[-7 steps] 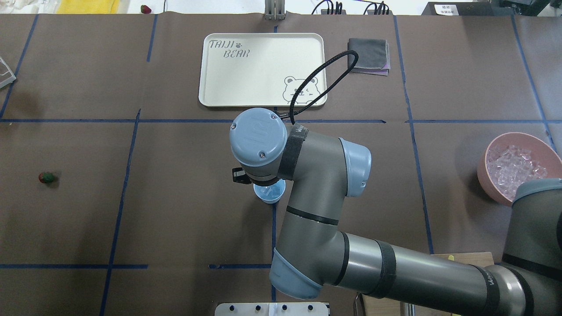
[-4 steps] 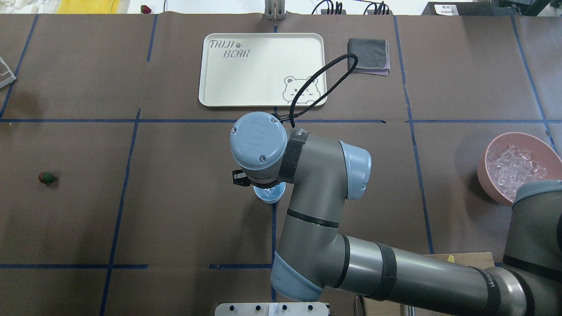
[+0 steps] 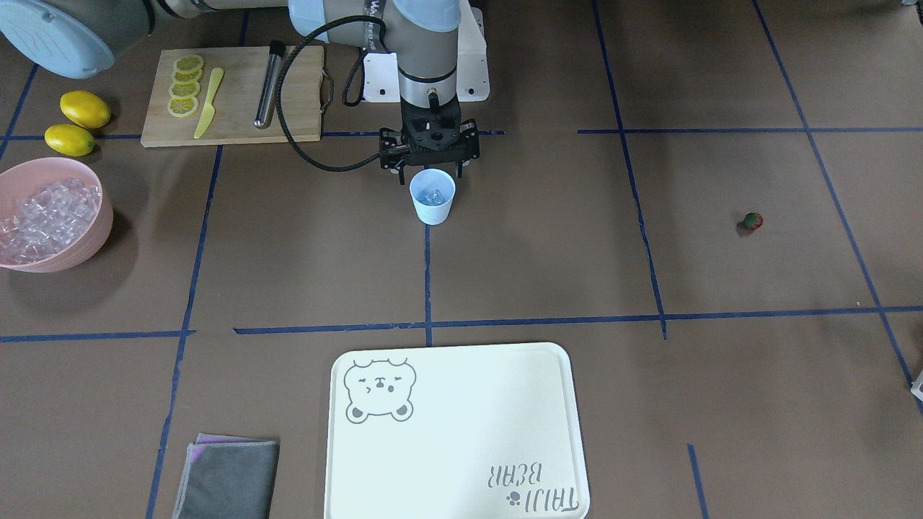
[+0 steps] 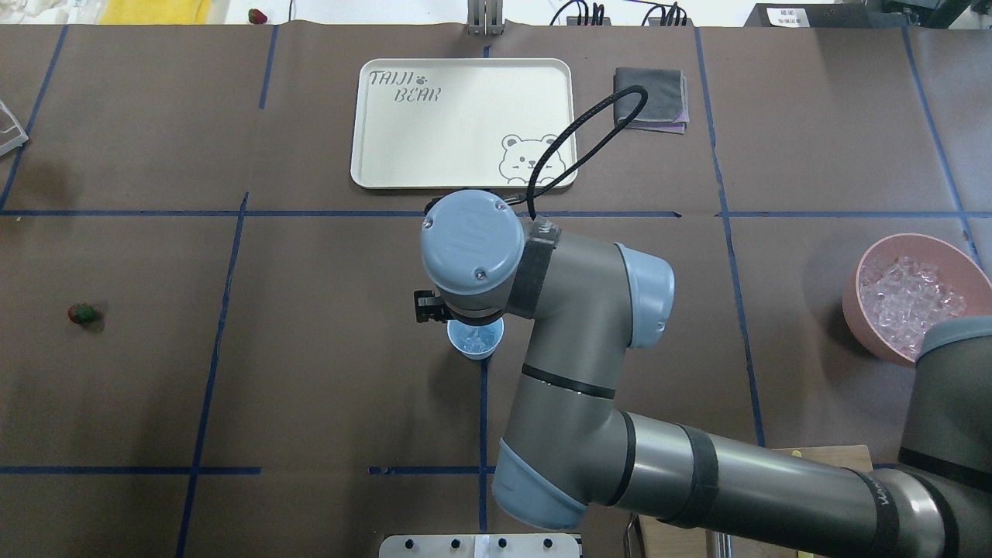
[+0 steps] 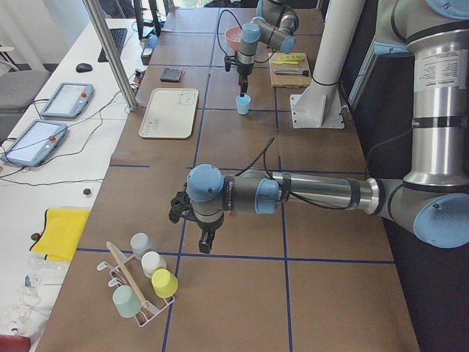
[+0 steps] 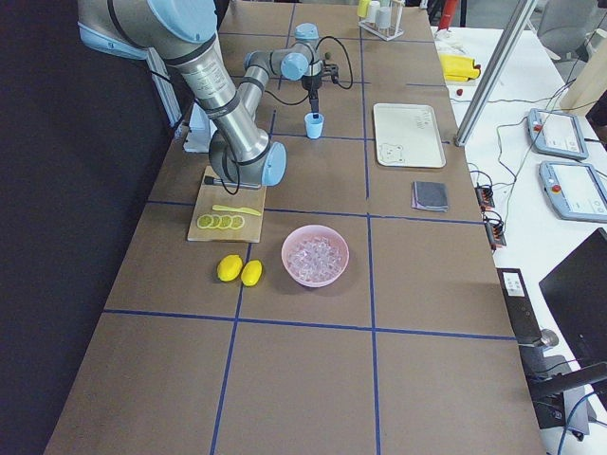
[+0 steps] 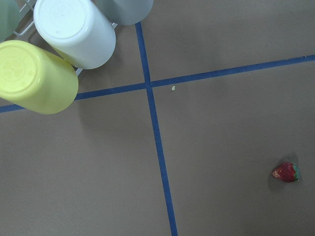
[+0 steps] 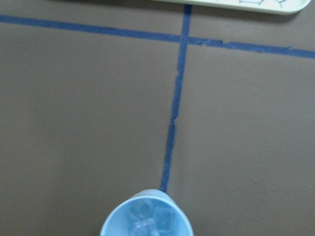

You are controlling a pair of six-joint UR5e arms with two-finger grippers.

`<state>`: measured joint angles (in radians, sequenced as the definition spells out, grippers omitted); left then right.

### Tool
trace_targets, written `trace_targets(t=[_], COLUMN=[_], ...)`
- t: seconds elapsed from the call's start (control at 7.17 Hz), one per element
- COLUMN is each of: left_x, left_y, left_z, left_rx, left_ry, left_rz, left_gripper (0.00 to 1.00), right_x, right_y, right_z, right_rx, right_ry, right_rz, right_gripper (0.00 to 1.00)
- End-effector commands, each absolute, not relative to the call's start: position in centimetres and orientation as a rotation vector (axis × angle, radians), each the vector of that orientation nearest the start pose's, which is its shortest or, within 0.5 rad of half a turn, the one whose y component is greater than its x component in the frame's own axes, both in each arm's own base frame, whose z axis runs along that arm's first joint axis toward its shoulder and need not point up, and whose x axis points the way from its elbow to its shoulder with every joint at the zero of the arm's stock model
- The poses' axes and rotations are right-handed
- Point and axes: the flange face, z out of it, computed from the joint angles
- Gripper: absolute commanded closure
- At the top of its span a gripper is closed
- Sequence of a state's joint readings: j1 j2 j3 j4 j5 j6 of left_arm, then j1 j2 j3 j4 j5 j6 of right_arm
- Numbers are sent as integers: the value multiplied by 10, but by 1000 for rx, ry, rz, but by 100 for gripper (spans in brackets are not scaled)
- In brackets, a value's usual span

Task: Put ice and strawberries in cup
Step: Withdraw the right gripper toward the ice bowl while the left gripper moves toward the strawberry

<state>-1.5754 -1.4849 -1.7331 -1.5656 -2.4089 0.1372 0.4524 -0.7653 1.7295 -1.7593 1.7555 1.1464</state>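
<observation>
The light blue cup (image 3: 433, 198) stands upright mid-table with clear ice cubes (image 8: 147, 221) inside it; it also shows in the overhead view (image 4: 475, 341). My right gripper (image 3: 430, 175) hangs just above the cup's rim on the robot's side, jaws spread open and empty. A heap of ice (image 3: 45, 209) fills the pink bowl (image 3: 90, 238). One small red strawberry (image 4: 83, 313) lies alone on the table far to the left, also in the left wrist view (image 7: 286, 172). My left gripper (image 5: 204, 242) hovers above the table near it; I cannot tell whether it is open or shut.
A cream tray (image 4: 465, 124) lies beyond the cup, with a folded grey cloth (image 4: 651, 99) to its right. A cutting board (image 3: 231, 101) with lemon slices, a knife and a metal rod sits near the robot base, two lemons (image 3: 85, 108) beside it. A cup rack (image 5: 143, 282) stands at the left end.
My right wrist has shifted a little to the right above the cup. The cup and the strawberry have not moved.
</observation>
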Motion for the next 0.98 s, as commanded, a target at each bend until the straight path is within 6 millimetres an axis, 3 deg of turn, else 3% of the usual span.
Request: trace_targets(t=[0.0, 0.42, 0.7, 0.84], left_x=[-61, -62, -61, -61], left_y=[-460, -461, -462, -462], left_z=[609, 600, 591, 591], left_rx=[159, 181, 224, 229], left_ry=[828, 825, 823, 823], left_rz=[172, 179, 196, 197], left_gripper=[0, 0, 0, 0], right_x=[-438, -259, -129, -76], right_y=[-460, -543, -554, -542], right_z=[183, 302, 391, 437], right_rx=[175, 221, 230, 223], right_ry=[-793, -716, -704, -710], right_rz=[-86, -248, -357, -396], right_gripper=[1, 1, 1, 1])
